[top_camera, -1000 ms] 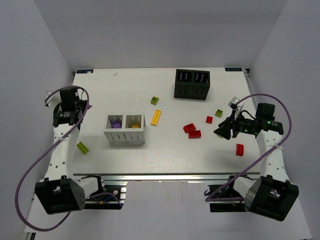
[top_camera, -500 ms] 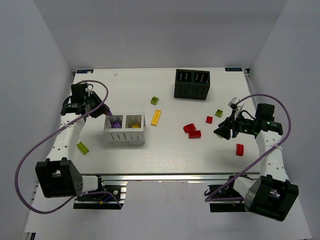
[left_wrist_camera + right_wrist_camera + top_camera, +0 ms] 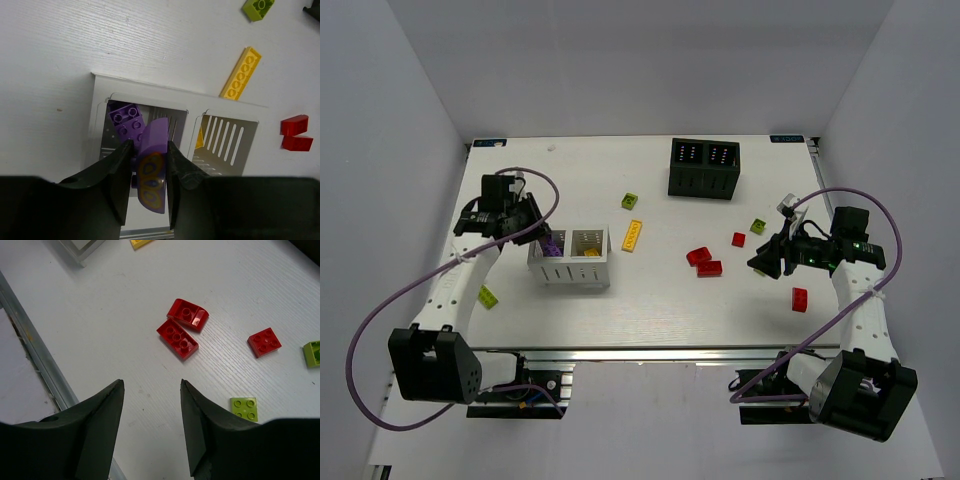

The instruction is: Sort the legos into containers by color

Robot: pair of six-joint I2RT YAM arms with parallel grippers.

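My left gripper is shut on a purple curved brick with a printed pattern. It holds the brick over the left compartment of the white box, where another purple brick lies. The right compartment holds a yellow brick. My right gripper is open and empty above the table, just right of two red bricks. The black box stands at the back.
A long yellow brick and a green brick lie right of the white box. Another green brick lies by the left arm. Red bricks and a green one lie near the right gripper.
My left arm has swung from the table's left edge to over the white box's left compartment, carrying the purple brick. The right arm has not moved.
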